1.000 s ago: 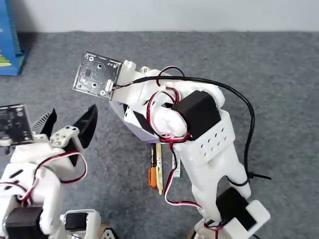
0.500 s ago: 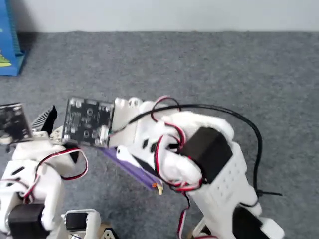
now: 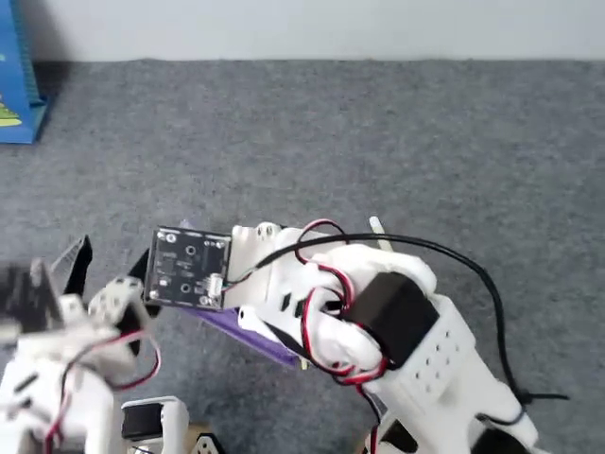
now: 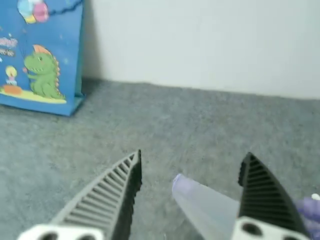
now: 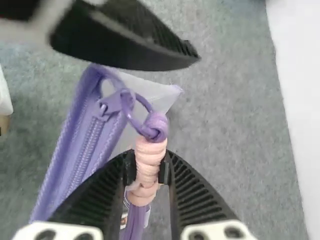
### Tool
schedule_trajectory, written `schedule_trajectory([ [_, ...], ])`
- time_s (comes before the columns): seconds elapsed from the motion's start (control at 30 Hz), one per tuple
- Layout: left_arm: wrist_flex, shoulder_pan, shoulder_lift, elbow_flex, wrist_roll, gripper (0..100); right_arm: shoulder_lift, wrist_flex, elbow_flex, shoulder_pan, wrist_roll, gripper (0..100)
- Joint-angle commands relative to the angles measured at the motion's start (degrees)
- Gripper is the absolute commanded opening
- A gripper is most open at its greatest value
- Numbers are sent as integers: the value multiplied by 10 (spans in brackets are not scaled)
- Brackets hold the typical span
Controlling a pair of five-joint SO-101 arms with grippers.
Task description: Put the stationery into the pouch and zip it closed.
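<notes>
The right gripper (image 5: 146,157) has pulled one translucent purple zip pouch (image 5: 82,145) down-frame, pinching its pink braided pull (image 5: 150,144); the left gripper (image 4: 193,155) gapes.

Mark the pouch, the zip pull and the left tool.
pouch (image 5: 75,150), right wrist view, on its purple zip band.
zip pull (image 5: 146,155), right wrist view, on its pink cord.
left tool (image 4: 193,155), left wrist view, midway between its open fingertips.

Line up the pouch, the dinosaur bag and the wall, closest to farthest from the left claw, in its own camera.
1. Pouch: its corner is right at the open left gripper.
2. Dinosaur bag: stands at the carpet's far edge.
3. Wall: right behind the bag, barely farther.
</notes>
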Motion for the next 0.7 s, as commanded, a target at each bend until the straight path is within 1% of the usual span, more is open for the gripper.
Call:
schedule_trajectory([
  [0.0, 21, -4, -45, -24, -11, 302, -46, -44, 42, -1, -2, 8],
  [0.1, 43, -4, -54, -26, -19, 302, -58, -56, 67, -1, -2, 8],
  [0.3, 71, -4, -43, -39, -30, 302, -63, -56, 69, -1, -4, 8],
  [0.4, 98, 33, -43, -72, -33, 302, -63, -56, 69, -1, -4, 8],
  [0.5, 126, 71, -42, -89, -55, 302, -66, -56, 69, -1, -4, 8],
  [0.67, 128, 73, -40, -87, -59, 302, -66, -53, 69, -1, -5, 8],
])
